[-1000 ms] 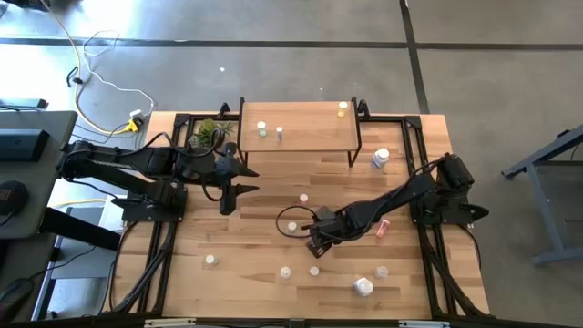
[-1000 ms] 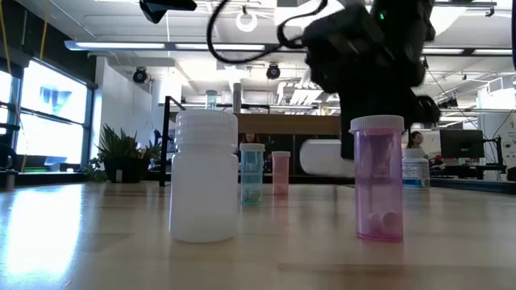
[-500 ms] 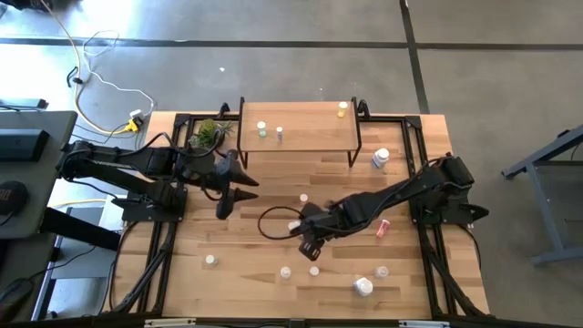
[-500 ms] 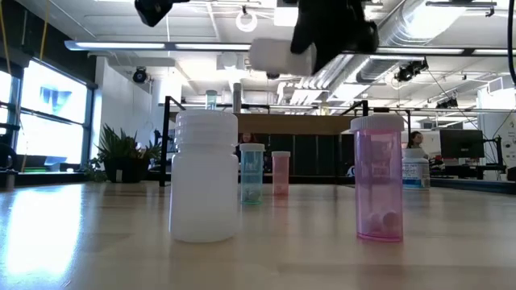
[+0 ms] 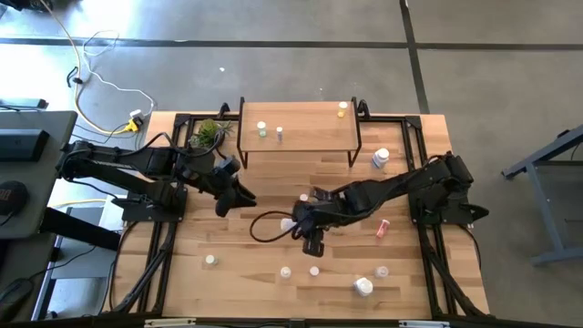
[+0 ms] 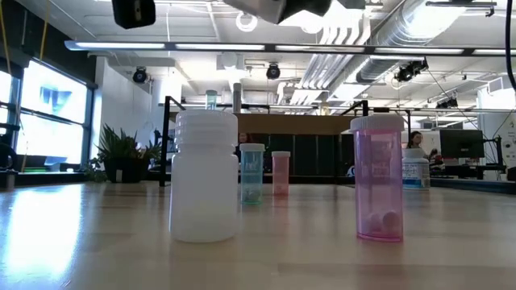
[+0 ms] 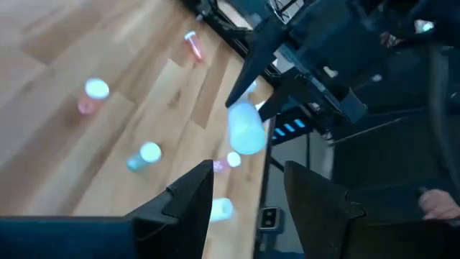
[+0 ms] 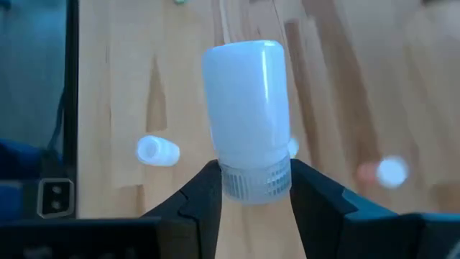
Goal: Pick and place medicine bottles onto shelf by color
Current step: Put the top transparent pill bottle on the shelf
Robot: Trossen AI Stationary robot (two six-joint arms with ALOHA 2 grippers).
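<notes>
My right gripper point(image 5: 301, 221) hangs over the table's middle, shut on a white medicine bottle point(image 8: 248, 108). That bottle also shows at the top of the low view point(image 6: 260, 6). My left gripper point(image 7: 248, 191) hovers open at the left point(image 5: 232, 193), with nothing between its fingers. The shelf point(image 5: 296, 138) stands at the far edge with three small bottles on its board, among them a yellow one point(image 5: 342, 108). Several other bottles stand or lie on the table, such as a pink one point(image 5: 383, 227) and a larger white one point(image 5: 363, 286). My right gripper pinches the white bottle's ribbed cap end point(image 8: 255, 181) between its two fingers. The fingers slant down toward the table's left. The bottle's body sticks out beyond the fingertips, in line with them. It is lifted clear of the table.
A small green plant point(image 5: 209, 133) stands left of the shelf. Close to the low camera stand a white bottle point(image 6: 205, 177) and a pink one point(image 6: 379, 179). A white bottle with a blue label point(image 5: 380, 158) stands by the shelf's right leg. Black rails point(image 5: 164, 246) run along the table's sides.
My right gripper has risen with the white bottle, rolling its wrist and drifting toward the table's left and far side. The bottle, low by the table a second ago, now hangs high and clear of it. My left gripper has rolled in place.
</notes>
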